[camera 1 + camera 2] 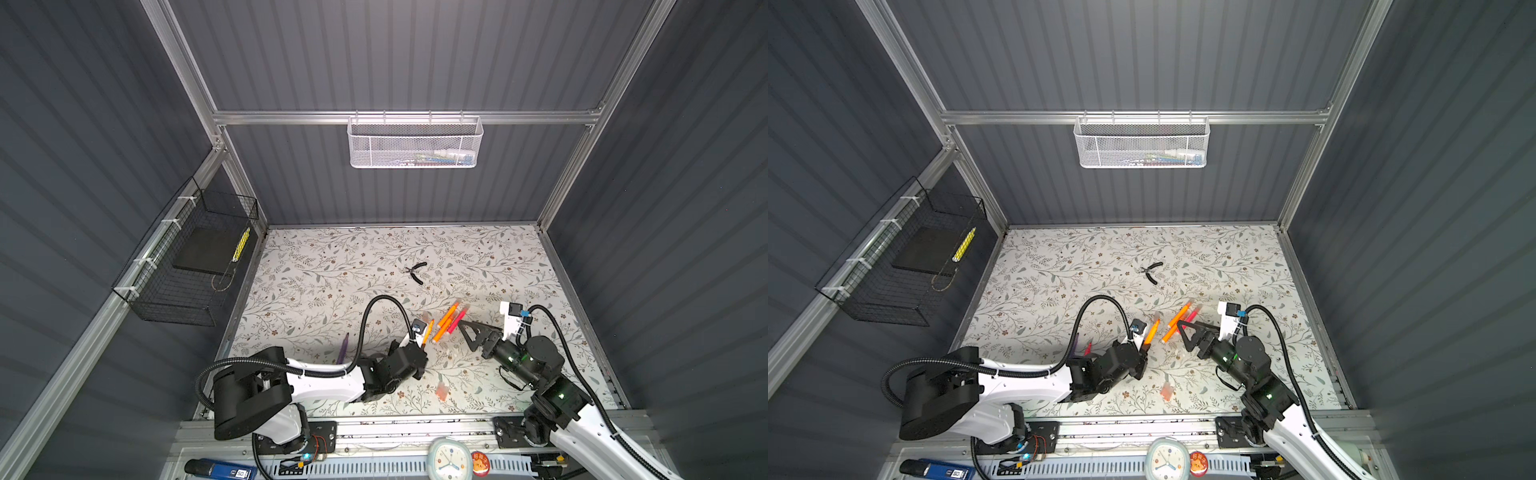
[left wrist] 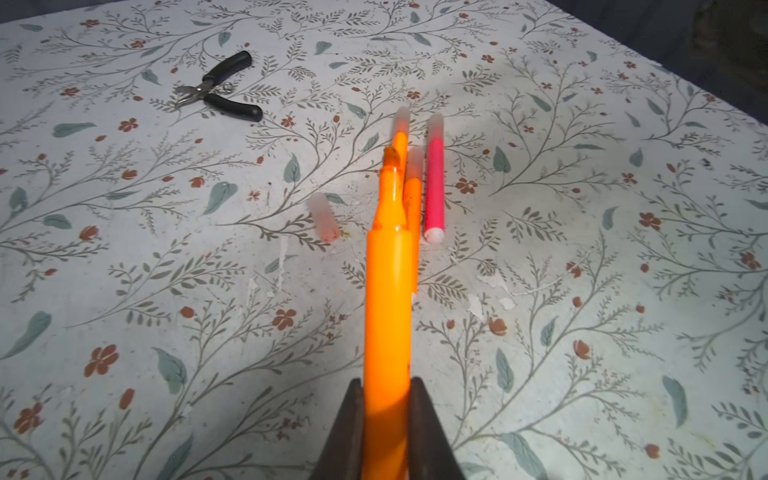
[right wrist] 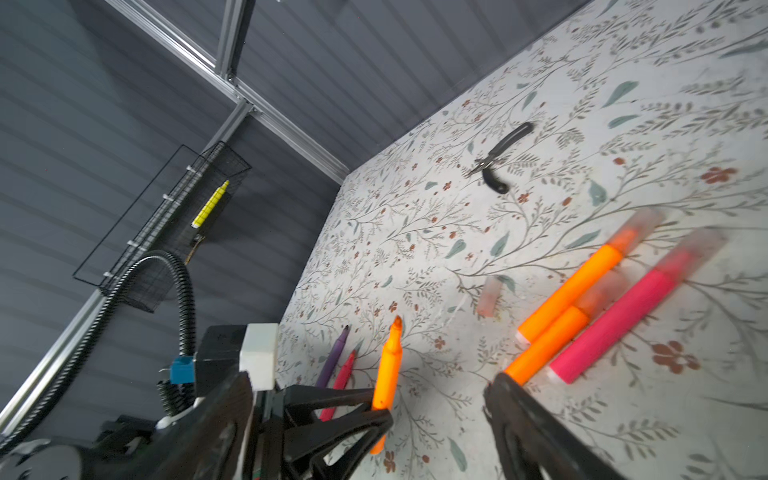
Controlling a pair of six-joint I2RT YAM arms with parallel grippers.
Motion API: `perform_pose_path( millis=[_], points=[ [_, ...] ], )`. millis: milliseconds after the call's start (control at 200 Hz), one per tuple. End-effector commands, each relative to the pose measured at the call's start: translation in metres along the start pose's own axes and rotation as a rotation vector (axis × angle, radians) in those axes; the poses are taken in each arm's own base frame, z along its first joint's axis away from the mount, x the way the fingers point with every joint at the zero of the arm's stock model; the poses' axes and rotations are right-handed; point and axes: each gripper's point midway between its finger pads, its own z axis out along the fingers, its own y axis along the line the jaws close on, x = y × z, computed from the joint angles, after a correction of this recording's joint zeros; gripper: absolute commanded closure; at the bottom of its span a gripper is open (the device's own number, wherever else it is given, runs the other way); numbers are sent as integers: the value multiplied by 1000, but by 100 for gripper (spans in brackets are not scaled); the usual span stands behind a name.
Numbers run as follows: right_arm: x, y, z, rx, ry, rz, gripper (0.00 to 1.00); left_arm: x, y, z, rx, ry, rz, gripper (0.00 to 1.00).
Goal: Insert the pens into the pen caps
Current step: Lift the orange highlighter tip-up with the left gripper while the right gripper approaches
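My left gripper (image 2: 386, 415) is shut on an uncapped orange pen (image 2: 388, 291), tip pointing away; both top views show that pen (image 1: 428, 330) (image 1: 1152, 330). Just beyond it lie three capped pens side by side: two orange (image 2: 401, 141) (image 2: 413, 195) and one pink (image 2: 434, 187). A loose translucent pen cap (image 2: 324, 218) (image 3: 488, 297) lies beside them. Another pinkish cap (image 1: 441, 390) sits nearer the front. An uncapped purple pen (image 3: 332, 361) and a pink-red pen (image 3: 345, 374) lie just behind the left forearm, partly hidden by it. My right gripper (image 1: 467, 332) (image 3: 374, 436) stands open and empty beside the capped pens.
Black-handled pliers (image 1: 417, 272) (image 2: 218, 87) lie farther back on the floral table. A white mesh basket (image 1: 415, 143) hangs on the back wall. A black wire basket (image 1: 195, 257) hangs on the left wall. A clock (image 1: 449, 459) stands at the front rail.
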Motion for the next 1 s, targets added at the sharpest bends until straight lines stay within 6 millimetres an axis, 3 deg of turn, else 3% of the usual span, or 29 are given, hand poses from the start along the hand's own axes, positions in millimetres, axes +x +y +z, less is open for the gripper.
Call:
perform_pose_path(
  millis=[0,355,750,995],
  points=[
    [10,16,2,-98,31,48,10,-8,-13,-3,77,-34,-44,100],
    [48,44,23,-184,102,23,15,-11,-11,-16,102,-62,-45,100],
    [59,14,59,13,107,25,28,-17,-32,-12,180,-28,-29,100],
    [57,5,60,69,93,36,55,-14,-37,-8,195,-14,-30,100]
  ],
)
